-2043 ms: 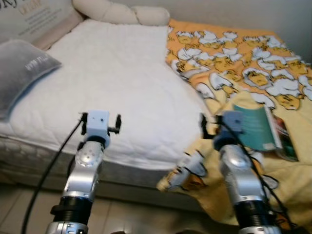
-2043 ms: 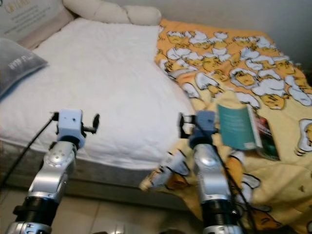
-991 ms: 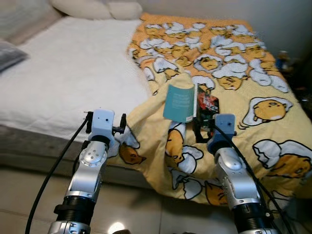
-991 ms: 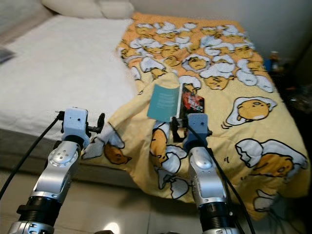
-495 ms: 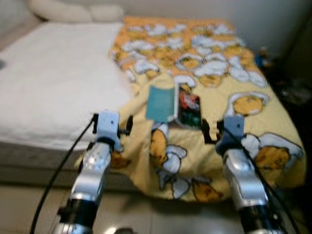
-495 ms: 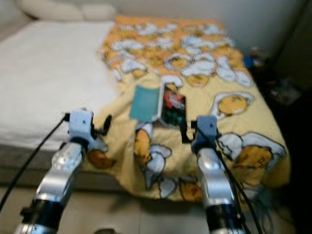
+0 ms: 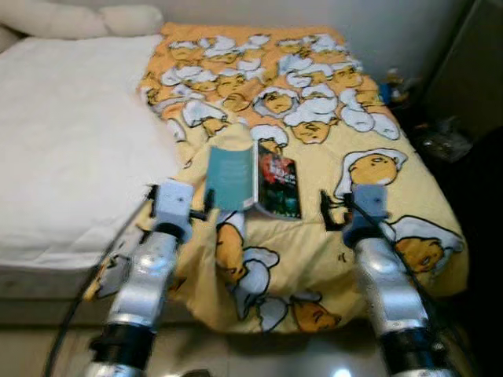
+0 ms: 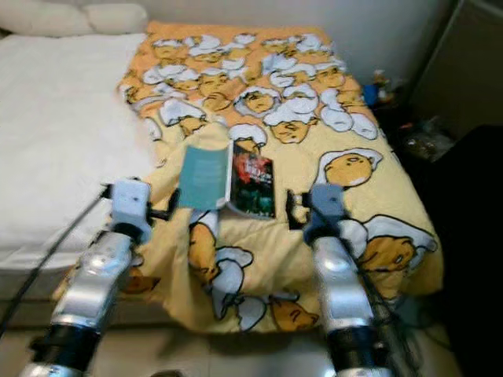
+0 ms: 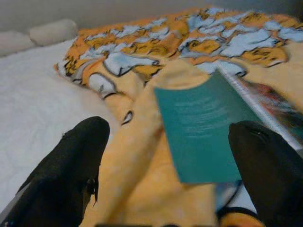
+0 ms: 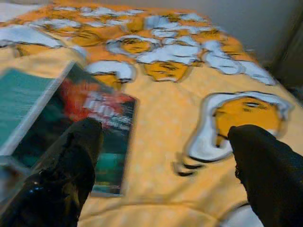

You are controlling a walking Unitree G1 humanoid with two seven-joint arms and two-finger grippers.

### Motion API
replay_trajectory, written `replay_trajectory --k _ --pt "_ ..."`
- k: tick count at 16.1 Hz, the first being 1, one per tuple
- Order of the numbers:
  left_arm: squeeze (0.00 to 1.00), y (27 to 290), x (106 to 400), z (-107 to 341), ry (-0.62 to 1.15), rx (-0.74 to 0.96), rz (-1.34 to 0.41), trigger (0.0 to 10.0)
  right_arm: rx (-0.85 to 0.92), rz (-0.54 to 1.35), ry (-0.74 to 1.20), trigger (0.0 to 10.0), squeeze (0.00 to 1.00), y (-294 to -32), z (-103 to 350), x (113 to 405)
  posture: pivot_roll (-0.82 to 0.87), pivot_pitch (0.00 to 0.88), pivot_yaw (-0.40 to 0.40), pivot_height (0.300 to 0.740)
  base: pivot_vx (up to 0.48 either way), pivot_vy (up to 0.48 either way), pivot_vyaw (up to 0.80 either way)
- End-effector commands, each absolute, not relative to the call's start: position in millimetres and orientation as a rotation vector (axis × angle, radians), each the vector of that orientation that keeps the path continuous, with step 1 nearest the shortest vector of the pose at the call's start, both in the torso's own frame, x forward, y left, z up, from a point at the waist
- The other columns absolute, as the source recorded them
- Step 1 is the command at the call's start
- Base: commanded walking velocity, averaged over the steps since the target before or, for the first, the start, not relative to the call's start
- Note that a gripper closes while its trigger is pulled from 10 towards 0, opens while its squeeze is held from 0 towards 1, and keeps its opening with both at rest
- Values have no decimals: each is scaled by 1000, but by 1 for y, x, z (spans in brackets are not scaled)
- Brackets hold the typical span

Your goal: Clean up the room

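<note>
An open book (image 7: pixel 251 180) lies face down on the yellow egg-print blanket (image 7: pixel 314 118), teal cover on the left and dark red-and-green cover on the right. My left gripper (image 9: pixel 170 135) is held just in front of the teal cover (image 9: pixel 203 137), open and holding nothing. My right gripper (image 10: pixel 165 132) hovers over the blanket beside the dark cover (image 10: pixel 102 125), also open and holding nothing. In the eye views the left wrist (image 7: pixel 173 203) and right wrist (image 7: pixel 363 206) flank the book near the bed's front edge.
A white mattress (image 7: pixel 63 149) takes up the bed's left half, with cream pillows (image 7: pixel 78 20) at the head. The blanket hangs over the front edge. Dark furniture and clutter (image 7: pixel 444 133) stand to the right of the bed. Pale tiled floor (image 7: pixel 236 357) lies below.
The camera has swung right along the bed: the grey pillow has left the picture and the book now sits between my two arms. Both grippers stay open.
</note>
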State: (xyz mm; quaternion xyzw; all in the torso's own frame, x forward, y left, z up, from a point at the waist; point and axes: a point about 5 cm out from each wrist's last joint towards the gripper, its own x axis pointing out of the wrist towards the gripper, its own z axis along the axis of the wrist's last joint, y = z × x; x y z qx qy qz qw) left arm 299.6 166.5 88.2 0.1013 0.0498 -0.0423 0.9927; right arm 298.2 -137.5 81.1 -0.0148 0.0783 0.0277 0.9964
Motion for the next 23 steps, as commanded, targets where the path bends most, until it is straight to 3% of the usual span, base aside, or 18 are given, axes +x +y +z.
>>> replay_trajectory --k 1,5,17,22,23 --pt "949 162 301 93 76 200 -102 10000 -39 43 153 10000 0 -143 83 298 -2 0 10 740 304 0 -800" --pt "945 161 301 92 80 209 -123 10000 -36 34 152 10000 0 -145 83 296 -9 0 19 740 306 0 -800" --pt "949 172 306 94 88 181 -60 10000 -51 68 126 10000 0 -143 86 289 -20 0 39 740 318 0 0" --pt "933 180 306 94 107 166 -13 10000 -39 96 135 10000 0 -142 86 291 16 0 5 740 259 0 0" --pt "1000 182 307 94 123 167 -19 10000 -40 116 143 10000 0 -140 85 293 24 0 -1 740 0 0 0"
